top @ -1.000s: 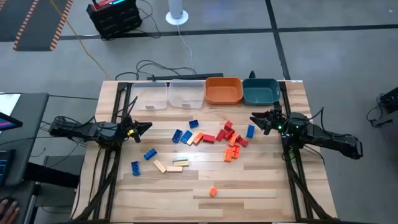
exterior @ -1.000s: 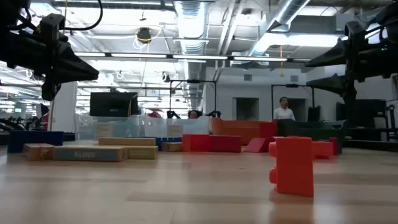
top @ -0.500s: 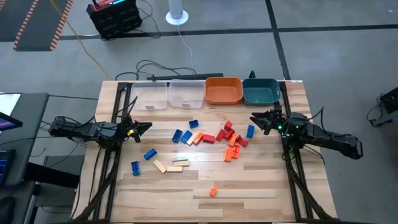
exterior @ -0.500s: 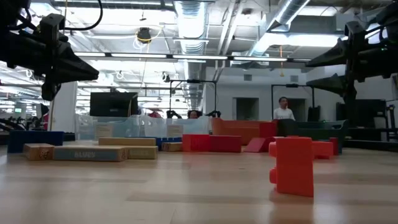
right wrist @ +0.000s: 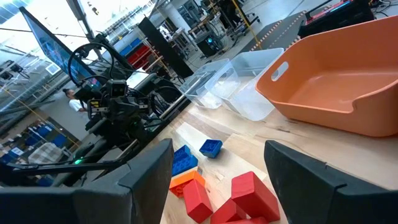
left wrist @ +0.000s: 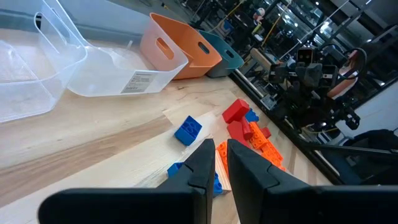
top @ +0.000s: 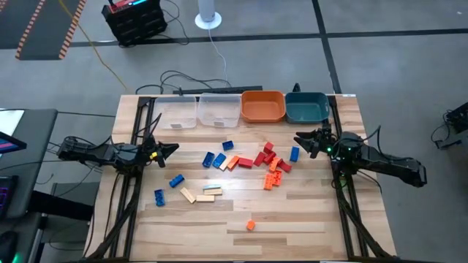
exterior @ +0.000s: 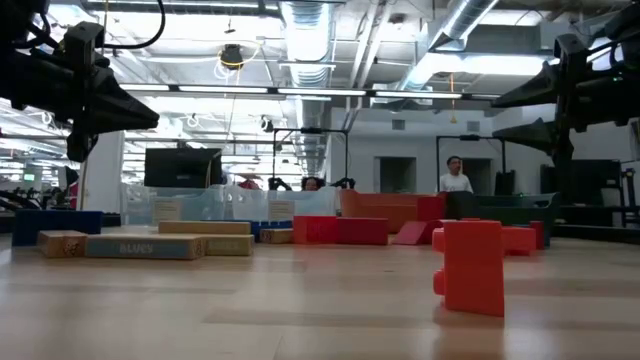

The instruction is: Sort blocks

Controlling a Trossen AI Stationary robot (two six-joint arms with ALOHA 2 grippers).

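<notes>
The blocks (top: 248,162) lie scattered flat on the middle of the wooden table: blue ones (top: 214,158), a red cluster (top: 266,155), orange ones (top: 272,180) and tan ones (top: 199,193). One orange block (top: 251,225) sits alone near the near edge and stands close in the low view (exterior: 474,266). My left gripper (top: 170,149) hovers at the table's left side, shut and empty; its own view shows the fingers (left wrist: 207,163) together over a blue block (left wrist: 187,130). My right gripper (top: 300,139) hovers at the right side, open and empty, beside a blue block (top: 295,153).
Along the far edge stand two clear bins (top: 178,112) (top: 219,109), an orange bin (top: 262,107) and a teal bin (top: 307,107). Bare wood lies between the blocks and the near edge. People show in the room beyond the table (exterior: 456,178).
</notes>
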